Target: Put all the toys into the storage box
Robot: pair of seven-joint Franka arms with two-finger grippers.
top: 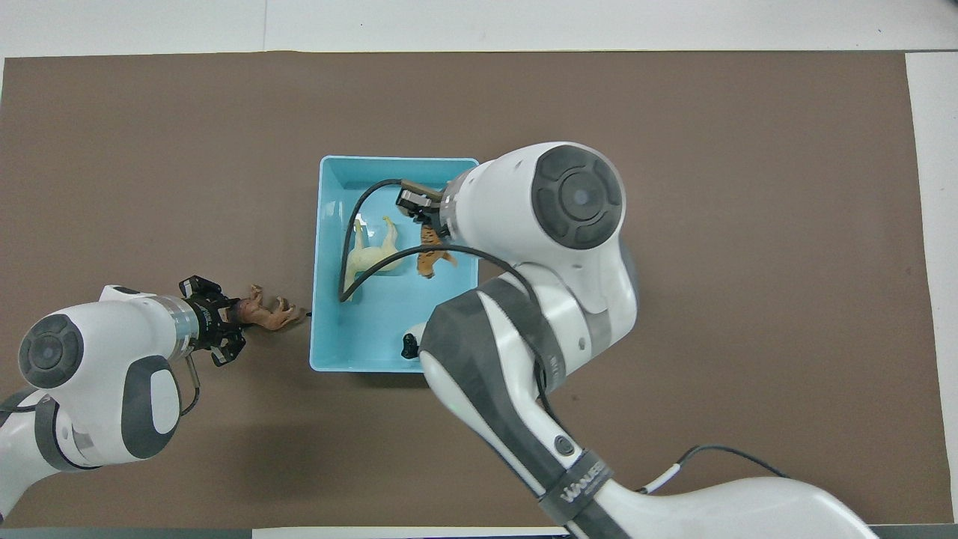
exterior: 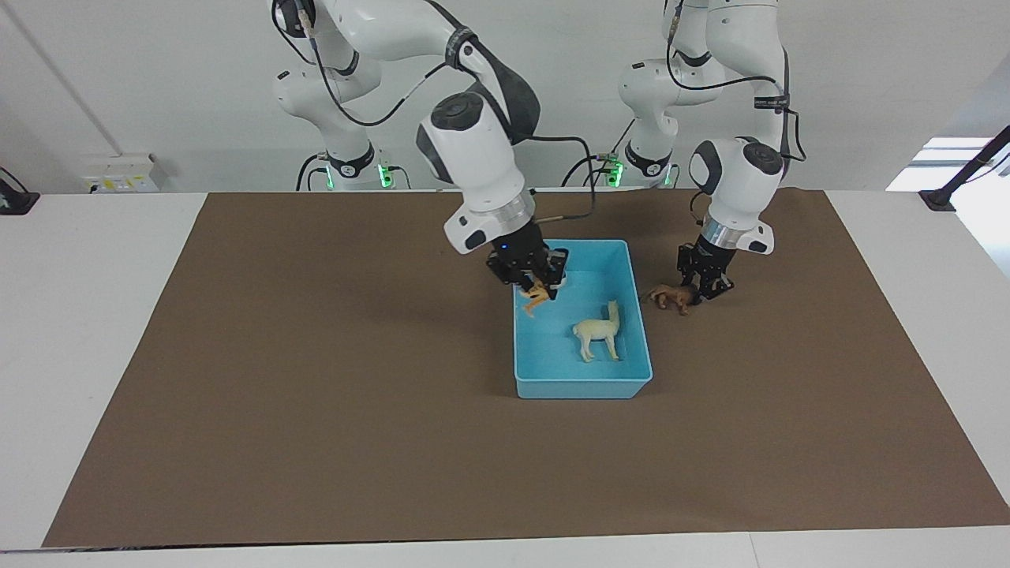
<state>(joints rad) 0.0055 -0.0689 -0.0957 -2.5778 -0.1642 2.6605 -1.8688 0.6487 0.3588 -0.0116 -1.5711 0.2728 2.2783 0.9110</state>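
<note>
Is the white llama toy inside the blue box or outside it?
Inside. The llama rests on the floor of the storage box, with the blue walls all round it, toward the end farther from the robots.

The storage box (exterior: 582, 386) looks like smooth, slightly glossy plastic. The llama (exterior: 598, 331), tiger (exterior: 536, 298) and lion (exterior: 671, 297) seem matt plastic. A matt brown mat (exterior: 316, 394) covers the smooth white worktop (exterior: 79, 315).

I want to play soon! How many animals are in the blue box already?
The llama lies on its side in the storage box, and a black-and-white toy, likely the panda, peeks out in there too. The right pincer holds the tiger over the box. The left pincer grips the lion, outside the box.
</note>
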